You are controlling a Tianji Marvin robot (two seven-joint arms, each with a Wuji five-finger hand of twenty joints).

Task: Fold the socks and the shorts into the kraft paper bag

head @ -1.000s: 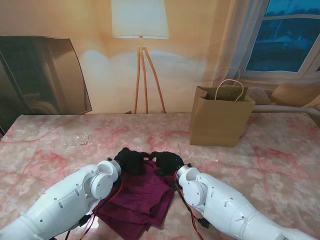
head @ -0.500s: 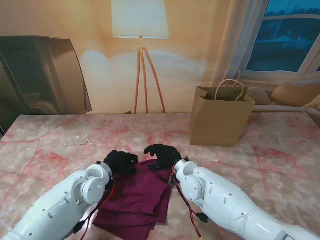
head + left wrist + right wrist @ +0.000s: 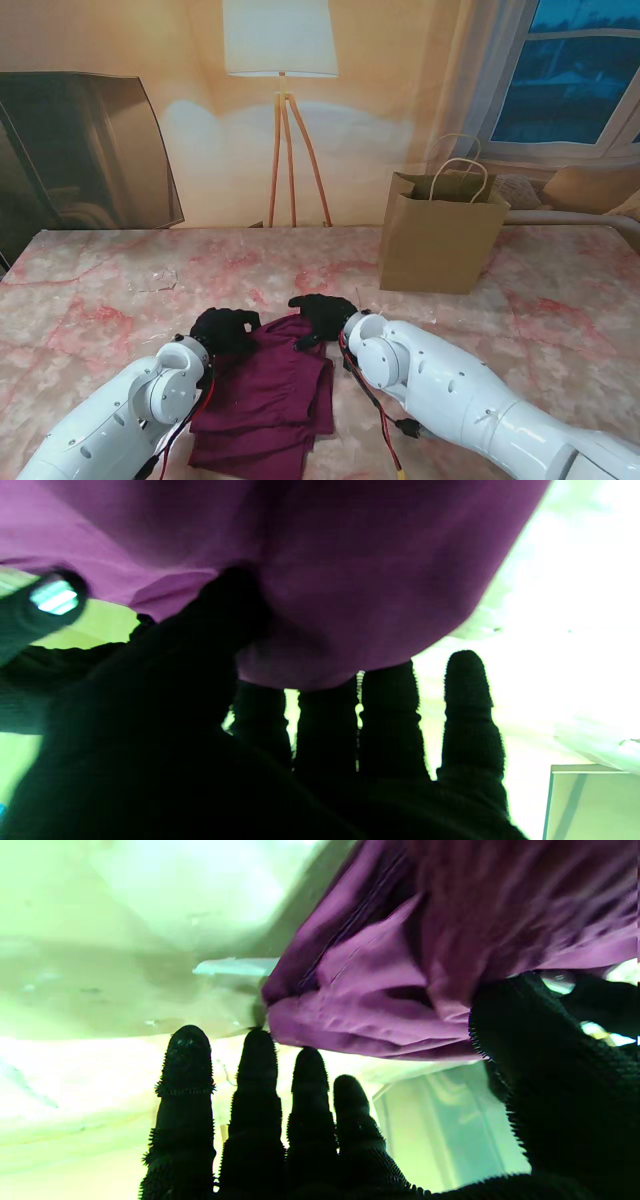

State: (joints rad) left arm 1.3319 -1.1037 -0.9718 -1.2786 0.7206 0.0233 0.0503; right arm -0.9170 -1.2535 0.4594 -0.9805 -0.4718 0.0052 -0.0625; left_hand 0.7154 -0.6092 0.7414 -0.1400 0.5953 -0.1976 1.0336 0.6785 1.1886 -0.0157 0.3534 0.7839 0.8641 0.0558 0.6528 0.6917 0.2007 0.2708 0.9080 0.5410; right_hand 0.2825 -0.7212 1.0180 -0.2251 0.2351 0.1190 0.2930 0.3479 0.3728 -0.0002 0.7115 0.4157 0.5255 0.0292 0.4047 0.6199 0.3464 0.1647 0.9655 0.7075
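The maroon shorts lie folded on the marble table close to me, between my two arms. My left hand, in a black glove, rests at their far left corner with fingers stretched out; in the left wrist view its thumb touches the shorts. My right hand is at the far right corner, fingers straight and apart, thumb against the bunched edge of the shorts. Only my left hand pinches the cloth between thumb and fingers. The kraft paper bag stands upright and open, farther off to the right. No socks are in view.
A floor lamp and a dark panel show on the backdrop behind the table. A small piece of clear plastic lies at the far left of the table. My forearms cover the table's near corners.
Both hands have spread apart over the shorts, the left going left and the right going slightly farther from me. The shorts lie flatter and more squared than a second ago.
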